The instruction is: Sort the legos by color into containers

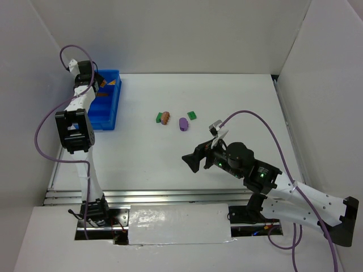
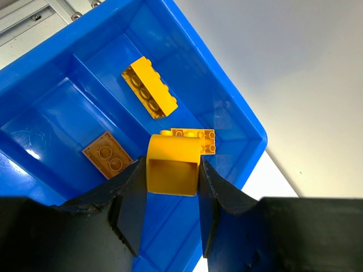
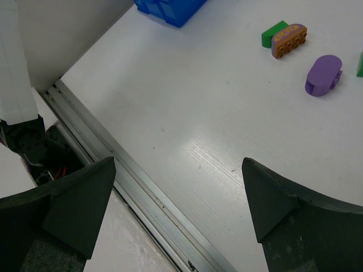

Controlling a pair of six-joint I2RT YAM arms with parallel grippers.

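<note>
My left gripper [image 2: 172, 177] is shut on a yellow block [image 2: 173, 162] and holds it over the blue bin [image 2: 227, 85], at the far left in the top view [image 1: 114, 107]. In the bin lie a yellow block [image 2: 149, 88], a small orange block [image 2: 195, 139] and a flat orange-brown plate [image 2: 108, 158]. On the table lie a green block [image 1: 159, 118] touching a pinkish-brown lump [image 1: 165, 117], a purple oval [image 1: 183, 123] and another green block [image 1: 191, 115]. My right gripper [image 1: 193, 161] is open and empty above the table, short of these pieces [image 3: 323, 73].
White walls enclose the table on the left, back and right. A metal rail [image 3: 142, 187] runs along the table's near edge under my right gripper. The left arm's purple cable [image 1: 42, 127] loops beside the bin.
</note>
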